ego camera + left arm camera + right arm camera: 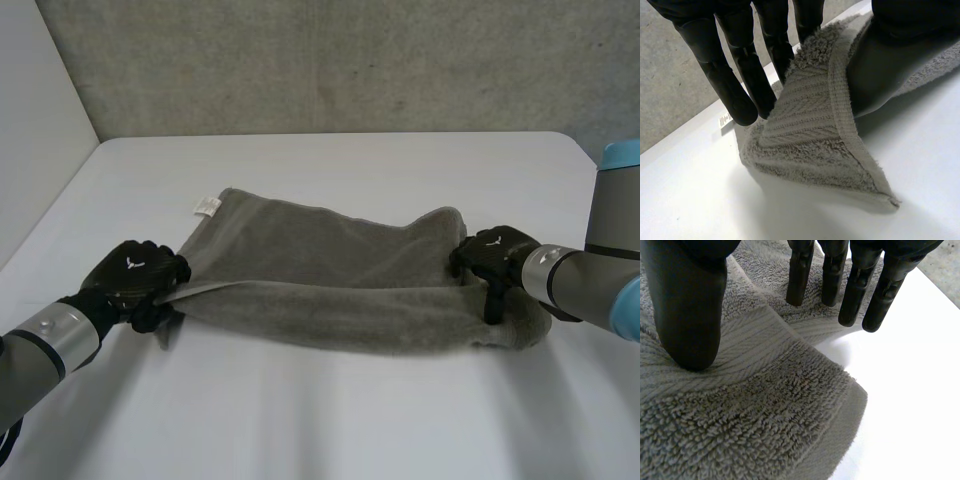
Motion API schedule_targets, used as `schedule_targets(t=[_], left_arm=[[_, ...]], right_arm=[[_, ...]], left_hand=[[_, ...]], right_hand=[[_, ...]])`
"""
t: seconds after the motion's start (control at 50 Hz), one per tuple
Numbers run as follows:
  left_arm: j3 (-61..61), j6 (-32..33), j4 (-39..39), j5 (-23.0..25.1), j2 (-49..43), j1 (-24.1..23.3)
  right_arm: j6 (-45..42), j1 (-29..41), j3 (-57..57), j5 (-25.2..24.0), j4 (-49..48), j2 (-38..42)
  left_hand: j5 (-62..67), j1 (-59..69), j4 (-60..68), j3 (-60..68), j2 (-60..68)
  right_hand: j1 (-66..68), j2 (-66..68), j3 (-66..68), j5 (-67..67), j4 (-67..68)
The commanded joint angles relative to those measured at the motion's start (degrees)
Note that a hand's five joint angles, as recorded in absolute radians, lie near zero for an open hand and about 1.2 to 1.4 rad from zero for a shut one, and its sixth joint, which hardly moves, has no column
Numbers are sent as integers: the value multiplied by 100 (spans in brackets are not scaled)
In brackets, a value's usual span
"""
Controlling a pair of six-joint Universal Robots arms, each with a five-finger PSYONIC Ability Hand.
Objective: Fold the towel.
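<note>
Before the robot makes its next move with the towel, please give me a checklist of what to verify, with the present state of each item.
1. Left hand pinches the towel at its left corner: ok, the cloth sits between thumb and fingers.
2. Right hand grips the towel's right end: cannot tell; it is on the cloth there, but the hold is unclear.
3. Far edge with the white label lies flat: ok.
4. Whole towel is on the table, nothing over an edge: ok.
5. Cloth is smooth: not ok, it bunches near the right hand.
</note>
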Motion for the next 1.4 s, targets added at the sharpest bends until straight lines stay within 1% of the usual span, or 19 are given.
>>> schedule_targets(t=[0.02, 0.18, 0.26, 0.36, 0.42, 0.46, 0.48, 0.52, 0.56, 0.64, 0.8, 0.84, 0.86, 0.88, 1.1, 1.24, 1.26, 1.28, 1.4], left_arm=[[0, 0, 0, 0, -16, 3], [0, 0, 0, 0, -16, 3], [0, 0, 0, 0, -16, 3], [-9, 0, 0, 0, -16, -6], [0, 0, 0, 0, -16, -6], [-9, 0, 0, -9, -16, -5], [-9, 0, 0, -9, -16, -6], [-9, 0, 0, -9, -7, -6], [-9, 0, -9, -9, -7, -6], [-9, 0, -9, -9, 11, -6], [-26, 0, -35, -9, 20, -14], [-26, 0, -35, -9, 28, -14], [-26, 0, -35, -9, 28, -14], [-26, 0, -35, -9, 28, -14], [-35, -9, -44, -9, 28, -14], [-44, -9, -44, -9, 28, -14], [-44, -9, -53, -9, 28, -14], [-44, 0, -53, -9, 28, -14], [-35, 9, -53, -9, 20, -23]], right_arm=[[-61, -118, 13, -14, 39, 37], [-88, -205, 48, -58, 302, 90], [-79, -223, 66, -76, 382, 81], [-79, -258, 162, -84, 399, 46], [-79, -267, 215, -84, 400, 28], [-114, -311, 320, -84, 400, -16], [-114, -311, 320, -84, 400, -16], [-158, -311, 425, -102, 400, -138], [-149, -311, 469, -111, 400, -226], [-149, -302, 575, -128, 400, -438], [-97, -320, 795, -480, 400, -930], [-97, -320, 856, -533, 400, -974], [-97, -320, 857, -533, 400, -974], [-105, -320, 883, -541, 400, -983], [-105, -320, 1094, -585, 329, -956], [-123, -320, 1182, -585, 312, -912], [-140, -320, 1199, -585, 312, -912], [-158, -320, 1199, -585, 312, -912], [-158, -302, 1111, -585, 312, -956]], left_hand=[[144, 307, 220, 77, 215], [144, 307, 220, 77, 215], [144, 307, 220, 77, 215], [144, 307, 220, 77, 215], [144, 307, 220, 77, 215], [144, 307, 220, 77, 215], [144, 307, 220, 77, 215], [144, 307, 220, 77, 215], [144, 307, 220, 77, 215], [144, 307, 220, 77, 215], [144, 307, 220, 77, 215], [144, 307, 220, 77, 215], [144, 307, 220, 77, 215], [144, 307, 220, 77, 215], [144, 307, 220, 77, 215], [144, 307, 220, 77, 215], [144, 307, 220, 77, 215], [144, 307, 220, 77, 215], [144, 307, 220, 77, 215]], right_hand=[[-315, -248, -234, -61, -184], [-215, -147, -134, 40, -84], [290, 358, 372, 545, 421], [2119, 2187, 2201, 2374, 2251], [2561, 2629, 2642, 2816, 2692], [3749, 3816, 3830, 4003, 3880], [3755, 3823, 3837, 4010, 3887], [5178, 5246, 5260, 5433, 5309], [5496, 5563, 5577, 5750, 5627], [5499, 5566, 5580, 5753, 5630], [5336, 5404, 5418, 5591, 5468], [3596, 3664, 3678, 3851, 3728], [3587, 3655, 3669, 3842, 3719], [3137, 3205, 3219, 3392, 3269], [2897, 2965, 2979, 3152, 3029], [3419, 3487, 3500, 3674, 3550], [4002, 4069, 4083, 4256, 4133], [5340, 5408, 5421, 5595, 5471], [5499, 5566, 5580, 5753, 5630]])
